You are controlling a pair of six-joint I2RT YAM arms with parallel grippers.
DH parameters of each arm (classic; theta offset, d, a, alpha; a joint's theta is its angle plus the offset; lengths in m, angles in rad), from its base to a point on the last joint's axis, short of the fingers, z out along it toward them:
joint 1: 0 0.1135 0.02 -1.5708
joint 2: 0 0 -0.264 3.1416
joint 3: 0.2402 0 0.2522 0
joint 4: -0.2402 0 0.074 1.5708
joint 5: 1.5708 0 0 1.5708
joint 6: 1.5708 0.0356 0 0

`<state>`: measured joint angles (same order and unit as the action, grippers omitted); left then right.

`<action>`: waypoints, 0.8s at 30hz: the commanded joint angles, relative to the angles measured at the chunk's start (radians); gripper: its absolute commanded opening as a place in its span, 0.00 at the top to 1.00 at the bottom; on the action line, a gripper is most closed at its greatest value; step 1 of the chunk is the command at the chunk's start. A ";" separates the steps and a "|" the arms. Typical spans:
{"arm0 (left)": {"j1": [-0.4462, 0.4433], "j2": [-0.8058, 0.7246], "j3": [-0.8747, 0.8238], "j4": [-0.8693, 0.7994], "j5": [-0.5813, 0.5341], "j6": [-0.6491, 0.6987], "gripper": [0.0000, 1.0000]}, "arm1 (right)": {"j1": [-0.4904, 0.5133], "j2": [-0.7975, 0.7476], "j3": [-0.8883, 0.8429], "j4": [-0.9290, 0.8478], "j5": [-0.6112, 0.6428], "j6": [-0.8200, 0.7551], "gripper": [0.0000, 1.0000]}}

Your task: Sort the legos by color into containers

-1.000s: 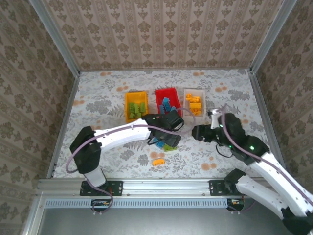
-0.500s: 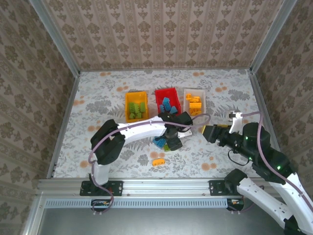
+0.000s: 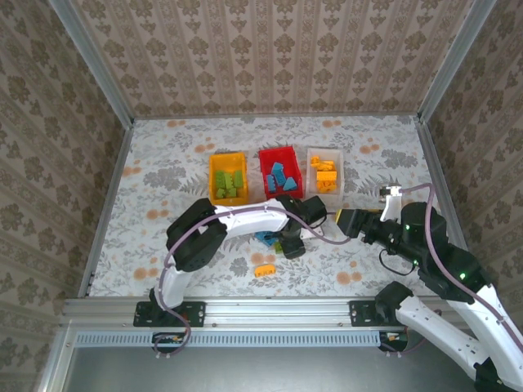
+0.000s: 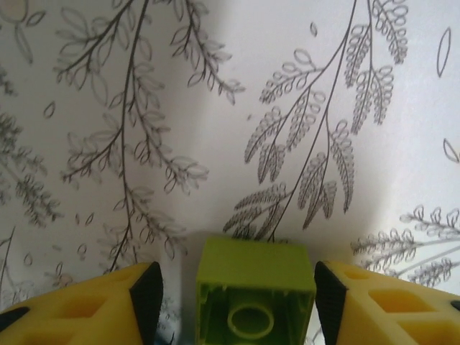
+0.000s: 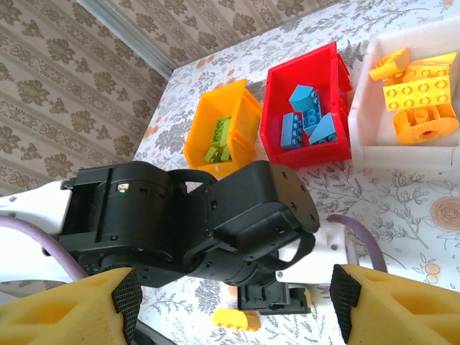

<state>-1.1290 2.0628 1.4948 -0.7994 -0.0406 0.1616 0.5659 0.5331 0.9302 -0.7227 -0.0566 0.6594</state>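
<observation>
The left end effector (image 4: 236,287) is standing part-open astride a green lego (image 4: 255,305), which is lying tipped on the bench (image 4: 215,108) with a gap showing at each finger (image 4: 86,309). The fingers should be closing centred on its flat side walls before any lift toward the yellow-orange bin (image 3: 212,175), where other green legos (image 3: 230,181) are lying. The right end effector (image 5: 233,295) is hanging wide and empty nearby and should be leaving that path free.

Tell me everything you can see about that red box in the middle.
The red bin is a small open rectangular tub, seemingly glossy plastic, upright on the flowered table. It stands in the middle of a row, a yellow-orange bin and a white bin close beside it. Several blue bricks lie jumbled inside.
</observation>
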 commanded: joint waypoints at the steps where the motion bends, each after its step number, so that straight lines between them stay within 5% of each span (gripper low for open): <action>1: -0.004 0.031 0.009 0.003 -0.010 0.006 0.45 | 0.000 0.001 0.016 0.014 0.010 0.013 0.27; 4: -0.004 0.018 -0.005 0.027 -0.007 -0.007 0.63 | 0.000 0.001 0.013 0.011 0.012 0.013 0.27; 9: -0.011 -0.033 -0.026 0.070 -0.026 -0.026 0.74 | 0.000 0.008 0.009 0.019 0.013 0.011 0.28; 17: 0.007 -0.180 -0.038 0.098 -0.084 -0.101 0.80 | 0.000 0.027 0.030 0.006 0.007 -0.011 0.29; 24: 0.218 -0.433 -0.114 0.112 -0.053 -0.304 0.80 | 0.002 0.146 0.069 0.062 -0.135 -0.074 0.29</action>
<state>-1.0061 1.7168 1.4124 -0.6868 -0.0891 -0.0166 0.5659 0.6228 0.9665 -0.7052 -0.1032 0.6296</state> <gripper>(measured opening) 0.330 0.714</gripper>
